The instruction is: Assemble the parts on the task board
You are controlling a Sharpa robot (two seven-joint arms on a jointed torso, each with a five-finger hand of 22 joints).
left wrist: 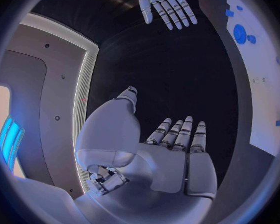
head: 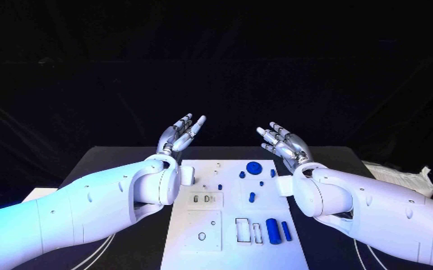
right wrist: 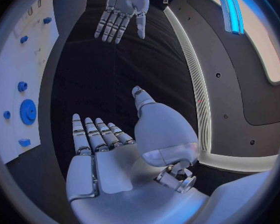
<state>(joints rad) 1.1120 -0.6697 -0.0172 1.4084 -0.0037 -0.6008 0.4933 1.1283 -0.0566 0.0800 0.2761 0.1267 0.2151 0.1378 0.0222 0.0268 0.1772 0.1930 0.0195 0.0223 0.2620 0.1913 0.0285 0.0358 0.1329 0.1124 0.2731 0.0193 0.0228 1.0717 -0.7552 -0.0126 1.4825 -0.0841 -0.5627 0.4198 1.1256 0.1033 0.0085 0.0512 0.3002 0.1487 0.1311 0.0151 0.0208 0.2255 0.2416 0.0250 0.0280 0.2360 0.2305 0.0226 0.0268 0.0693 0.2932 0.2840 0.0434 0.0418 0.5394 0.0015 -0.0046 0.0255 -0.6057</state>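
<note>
- Both robot hands, left robot hand and right robot hand, hover empty with fingers spread above the flat white plastic task board on the black desk
- Small blue plastic parts lie loose mid-board; a careless reach could scatter them

The task board lies in the middle of the table, between the two arms. On its far end sits a round gear, with smaller parts just beside it. Nearer the robot, two long parts lie side by side on the board's right half. The left hand and the right hand hang beyond the board's far corners, well apart, fingers spread, holding nothing.
</note>
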